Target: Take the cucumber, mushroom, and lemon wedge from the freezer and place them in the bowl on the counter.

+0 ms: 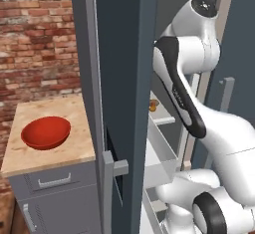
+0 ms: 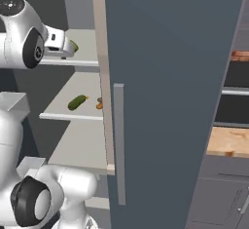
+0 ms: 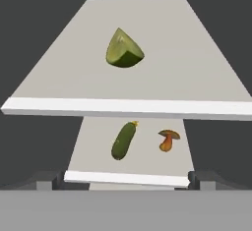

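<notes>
The freezer stands with its door swung wide, and the arm is reaching into it at the height of the upper shelf. The fingers, seen as 2 dark tips low in the hand view, stand fully apart with nothing between them, so nothing has been picked up at this point.

All 3 pieces lie inside. The lemon wedge sits alone on the upper shelf, roughly in the middle, its curved rind down. On the shelf below, the cucumber lies lengthwise, with the mushroom tipped on its side just beside it, the 2 apart. From the right base view the cucumber is seen near the front edge of its shelf, which should make it easy to reach.

The hand looks along the shelves from the front, probably to line up on 1 piece before going in; the wedge is nearest its height, so I would guess it is the first target, though that is only a guess.

The bowl waits on the counter to the left of the freezer, holding nothing. The open door stands between it and the arm, so each carry will likely have to swing out and around that edge.
</notes>
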